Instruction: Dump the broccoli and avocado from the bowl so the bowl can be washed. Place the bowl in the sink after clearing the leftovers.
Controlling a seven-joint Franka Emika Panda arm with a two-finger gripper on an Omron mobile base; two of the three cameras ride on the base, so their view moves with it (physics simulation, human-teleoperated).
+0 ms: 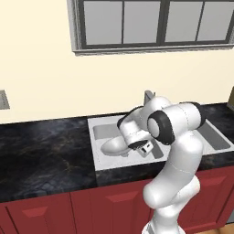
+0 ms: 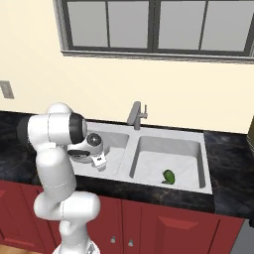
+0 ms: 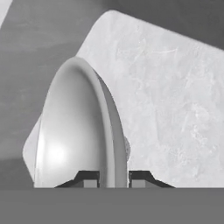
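My gripper (image 3: 112,178) is shut on the rim of the white-grey bowl (image 3: 70,131), one fingertip on each side of the edge. The bowl (image 1: 112,145) hangs tilted low inside the left basin of the light grey sink (image 1: 97,160), and its inside looks bare. From the right base view, the bowl (image 2: 79,158) peeks out beside the hand, over the same basin. The dark green avocado (image 2: 169,175) lies on the floor of the right basin of the sink (image 2: 208,166). A darker green bit touches its lower left; it is too small to tell whether it is the broccoli.
The grey angular faucet (image 2: 136,115) stands behind the divider between the basins. Dark marbled counter (image 1: 45,155) runs on both sides of the sink, above red cabinet doors (image 2: 163,225). A window (image 2: 154,27) sits in the cream wall behind.
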